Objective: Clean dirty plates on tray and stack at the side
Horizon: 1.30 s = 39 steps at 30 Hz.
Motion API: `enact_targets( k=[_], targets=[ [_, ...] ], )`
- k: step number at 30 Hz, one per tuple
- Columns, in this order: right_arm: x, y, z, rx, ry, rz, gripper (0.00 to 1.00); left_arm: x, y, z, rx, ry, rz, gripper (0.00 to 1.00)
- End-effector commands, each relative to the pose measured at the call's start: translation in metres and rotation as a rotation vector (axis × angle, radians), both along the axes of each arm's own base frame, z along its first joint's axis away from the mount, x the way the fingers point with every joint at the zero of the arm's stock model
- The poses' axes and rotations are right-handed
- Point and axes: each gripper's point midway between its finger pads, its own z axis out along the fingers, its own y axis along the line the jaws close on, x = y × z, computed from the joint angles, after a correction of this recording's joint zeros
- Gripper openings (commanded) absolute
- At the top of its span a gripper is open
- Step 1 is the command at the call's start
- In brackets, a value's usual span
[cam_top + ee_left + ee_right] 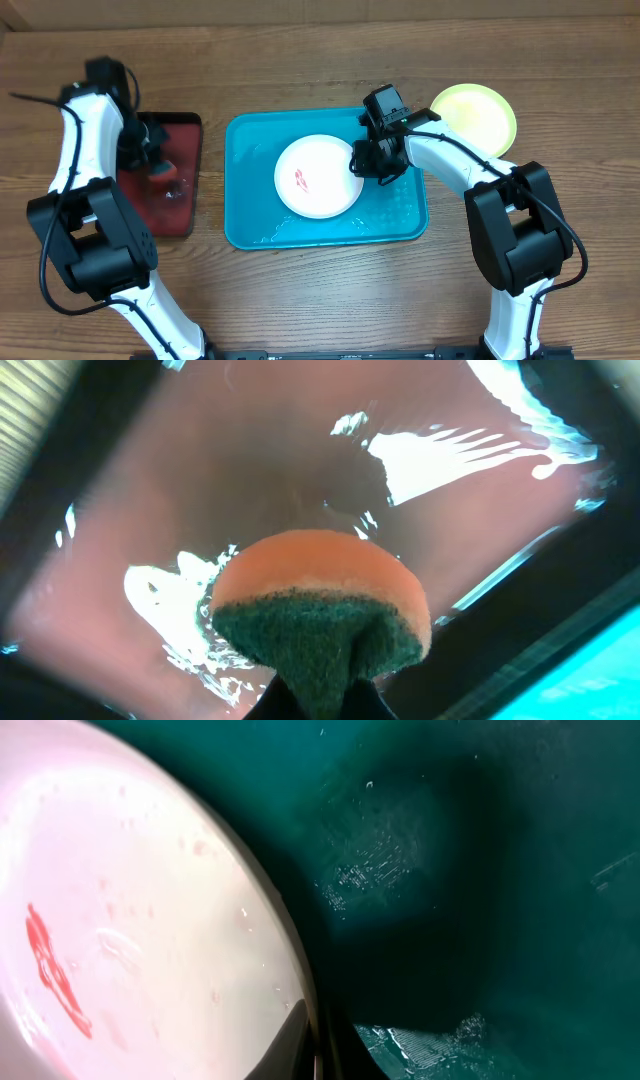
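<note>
A white plate (318, 176) with a red smear lies on the turquoise tray (245, 205); it also shows in the right wrist view (130, 930) above the tray floor (480, 870). My right gripper (362, 162) is shut on the white plate's right rim (315, 1040). A yellow-green plate (480, 115) rests on the table to the right of the tray. My left gripper (150, 150) is shut on an orange and green sponge (320, 610) over the dark red tray (250, 480). The light blue plate is out of view.
The dark red tray (170, 195) with black rim lies left of the turquoise tray and is wet. Water drops lie on the turquoise tray's floor at the right (400, 205). Wooden table all around.
</note>
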Motion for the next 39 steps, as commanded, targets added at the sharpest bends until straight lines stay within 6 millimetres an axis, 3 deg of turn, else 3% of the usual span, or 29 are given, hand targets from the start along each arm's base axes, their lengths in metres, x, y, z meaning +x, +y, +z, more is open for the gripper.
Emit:
enact_targets(
  k=[1, 10, 17, 22, 26, 39],
  targets=[
    [0.002, 0.000, -0.003, -0.004, -0.007, -0.005, 0.04, 0.011, 0.000, 0.026, 0.005, -0.046, -0.003, 0.04],
    [0.009, -0.007, -0.005, -0.059, -0.041, -0.042, 0.04, -0.002, -0.017, -0.002, -0.013, 0.020, -0.047, 0.04],
    [-0.001, 0.018, -0.004, -0.049, -0.059, 0.018, 0.04, 0.013, -0.023, 0.059, 0.007, -0.135, -0.137, 0.04],
    [-0.001, 0.037, -0.001, -0.032, -0.089, 0.003, 0.04, 0.018, -0.053, 0.074, -0.088, -0.197, -0.184, 0.04],
    [0.000, 0.037, -0.002, -0.059, -0.108, -0.002, 0.04, 0.013, -0.087, 0.060, -0.160, -0.165, -0.244, 0.04],
    [-0.002, 0.036, -0.002, -0.048, -0.074, -0.081, 0.04, 0.007, -0.205, -0.013, -0.207, -0.101, -0.403, 0.04]
  ],
)
